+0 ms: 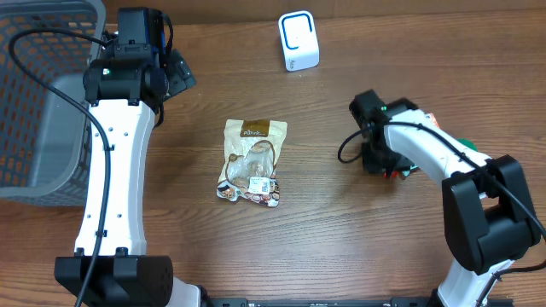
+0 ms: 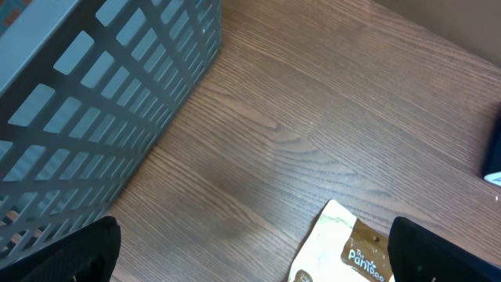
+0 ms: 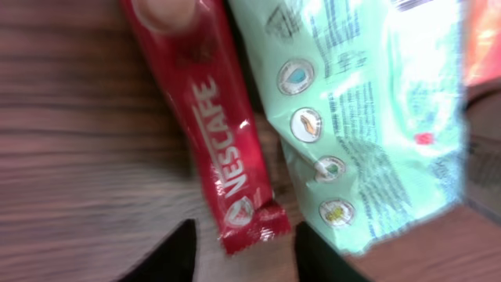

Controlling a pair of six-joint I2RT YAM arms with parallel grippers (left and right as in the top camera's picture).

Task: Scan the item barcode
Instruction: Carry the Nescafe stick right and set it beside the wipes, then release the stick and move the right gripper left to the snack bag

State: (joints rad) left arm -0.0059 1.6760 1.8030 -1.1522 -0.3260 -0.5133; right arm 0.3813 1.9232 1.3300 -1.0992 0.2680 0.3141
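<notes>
A cream and brown snack bag (image 1: 252,164) lies flat mid-table, a white label near its lower end; its top corner (image 2: 344,247) shows in the left wrist view. The white scanner (image 1: 299,41) stands at the back. My left gripper (image 1: 177,72) hangs open near the basket, its fingers wide apart over bare wood (image 2: 250,266). My right gripper (image 1: 384,164) points down over a small pile at the right. It is open (image 3: 244,258), and the end of a red Nescafe stick (image 3: 227,149) lies between its fingers, with a gap on each side.
A grey mesh basket (image 1: 38,102) fills the left edge, close to the left arm (image 2: 94,102). A pale green packet (image 3: 368,117) lies right beside the red stick. Something orange (image 1: 431,119) peeks out under the right arm.
</notes>
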